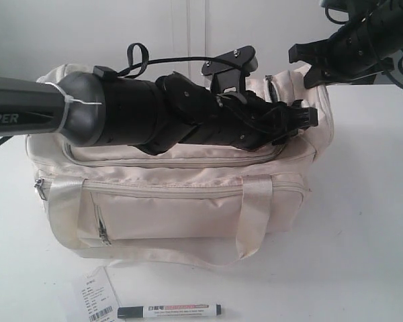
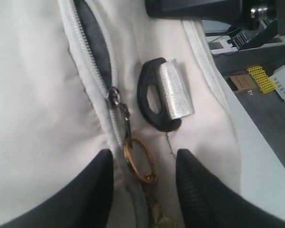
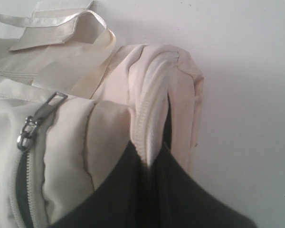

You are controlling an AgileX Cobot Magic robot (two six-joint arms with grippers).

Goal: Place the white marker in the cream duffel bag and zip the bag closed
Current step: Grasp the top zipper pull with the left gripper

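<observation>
Marker first: the white marker (image 1: 169, 310) lies flat on the white table (image 1: 363, 235) at the near edge, in front of the bag and clear of it, black cap pointing left. Just beside its cap end sits a white paper barcode tag (image 1: 97, 298).

Behind them the cream duffel bag (image 1: 181, 201) stands upright with its front pocket zipped and its shiny strap handle (image 1: 255, 215) hanging down the front.

A black robot arm (image 1: 154, 111) reaches from the left across the top of the bag. Its left hand (image 2: 143, 159) is spread, its two dark fingers (image 2: 199, 190) resting on the cream fabric on either side of a gold ring charm (image 2: 127, 154). The ring hangs from the grey zipper slider (image 2: 115, 96); beyond the slider the top zip gapes, showing dark lining.

At the far right end of the bag, the right hand (image 3: 149, 161) is pressed together, pinching a fold of the bag's fabric along a zipper seam.
</observation>
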